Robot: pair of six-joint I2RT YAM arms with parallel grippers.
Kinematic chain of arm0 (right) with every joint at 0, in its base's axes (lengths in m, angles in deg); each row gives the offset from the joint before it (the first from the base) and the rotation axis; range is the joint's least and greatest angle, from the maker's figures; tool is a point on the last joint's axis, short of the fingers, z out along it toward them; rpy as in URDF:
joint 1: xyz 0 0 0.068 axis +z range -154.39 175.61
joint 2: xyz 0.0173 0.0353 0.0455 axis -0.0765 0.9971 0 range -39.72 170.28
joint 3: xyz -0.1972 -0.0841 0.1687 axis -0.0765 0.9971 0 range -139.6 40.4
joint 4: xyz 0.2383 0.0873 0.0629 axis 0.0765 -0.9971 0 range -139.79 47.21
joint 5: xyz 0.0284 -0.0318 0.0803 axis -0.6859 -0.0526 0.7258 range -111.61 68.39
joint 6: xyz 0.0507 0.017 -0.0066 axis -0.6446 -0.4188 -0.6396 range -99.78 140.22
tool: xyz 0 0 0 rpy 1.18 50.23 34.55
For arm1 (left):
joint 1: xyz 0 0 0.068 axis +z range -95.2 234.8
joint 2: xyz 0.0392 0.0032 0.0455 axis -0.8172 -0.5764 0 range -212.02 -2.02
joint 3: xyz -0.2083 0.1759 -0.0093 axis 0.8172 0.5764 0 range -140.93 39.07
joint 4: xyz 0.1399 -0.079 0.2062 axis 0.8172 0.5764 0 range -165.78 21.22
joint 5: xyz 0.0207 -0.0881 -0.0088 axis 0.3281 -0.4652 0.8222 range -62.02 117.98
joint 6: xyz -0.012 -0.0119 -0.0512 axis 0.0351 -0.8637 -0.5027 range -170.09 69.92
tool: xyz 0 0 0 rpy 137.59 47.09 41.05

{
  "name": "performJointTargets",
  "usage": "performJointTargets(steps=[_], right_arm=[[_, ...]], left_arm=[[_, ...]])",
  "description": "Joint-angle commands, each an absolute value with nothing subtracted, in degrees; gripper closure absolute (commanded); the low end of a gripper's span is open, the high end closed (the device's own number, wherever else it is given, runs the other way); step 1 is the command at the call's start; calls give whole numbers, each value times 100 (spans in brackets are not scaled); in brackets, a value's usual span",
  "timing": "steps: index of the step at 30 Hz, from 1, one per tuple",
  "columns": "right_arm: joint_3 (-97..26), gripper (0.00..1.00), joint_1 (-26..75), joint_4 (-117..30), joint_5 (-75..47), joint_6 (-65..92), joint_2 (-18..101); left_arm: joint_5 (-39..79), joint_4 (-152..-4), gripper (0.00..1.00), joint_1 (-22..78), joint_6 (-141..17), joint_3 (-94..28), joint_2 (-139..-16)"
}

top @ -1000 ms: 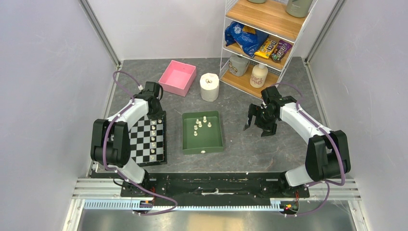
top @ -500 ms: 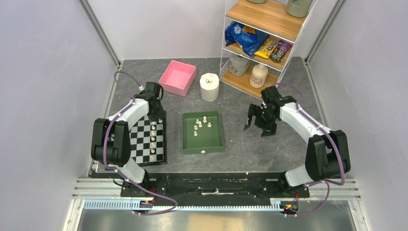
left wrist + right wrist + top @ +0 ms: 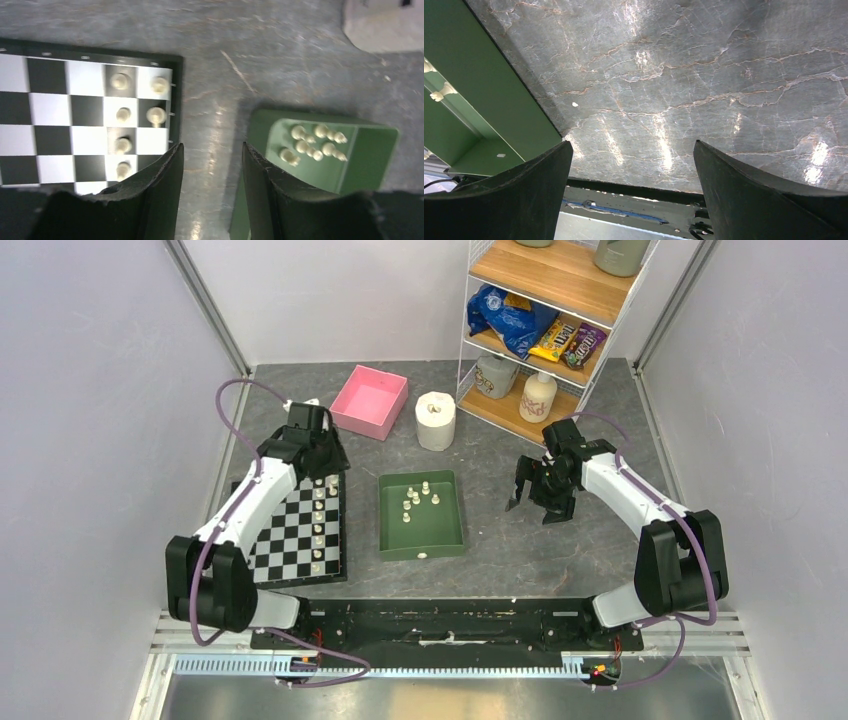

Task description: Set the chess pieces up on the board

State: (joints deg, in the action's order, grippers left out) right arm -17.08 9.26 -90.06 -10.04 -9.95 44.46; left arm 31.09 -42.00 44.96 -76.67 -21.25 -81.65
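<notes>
The left gripper (image 3: pixel 212 147) hung parted and empty by the board (image 3: pixel 50 115) bearing pieces (image 3: pixel 156 116); the right gripper (image 3: pixel 632 145) gaped empty near the tray (image 3: pixel 484 85).

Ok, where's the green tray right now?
In the top view the green tray sits mid-table, right of the board and left of the right pincer, with the paper roll behind it.

You have plain pale-lilac walls (image 3: pixel 90 390) on three sides, a dark grey marbled tabletop (image 3: pixel 540 552) with glare patches — and, at the far right corner, a white wire rack with wooden shelves (image 3: pixel 530 275).
</notes>
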Motion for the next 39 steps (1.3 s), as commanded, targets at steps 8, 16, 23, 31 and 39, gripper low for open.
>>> performJointTargets(steps=[8, 16, 23, 31, 39], right_arm=[[-1748, 1, 906, -8936, -990, -981, 4273], [-1633, 1, 901, -8937, -997, -983, 4143], [-1646, 1, 906, -8937, -987, -992, 4158], [-1707, 1, 901, -8937, -977, -969, 4209], [-1701, 1, 904, -8958, -1018, -961, 4194]], left_arm=[[3015, -4518, 49, 2332, -8300, -2382, -8509], [2991, -4490, 52, 1732, -8357, -2669, -9340], [3469, -4023, 52, 1552, -8475, -2887, -9612], [3738, -4203, 51, 1559, -8240, -3163, -9710], [3938, -3988, 53, 1694, -8093, -3773, -10161]])
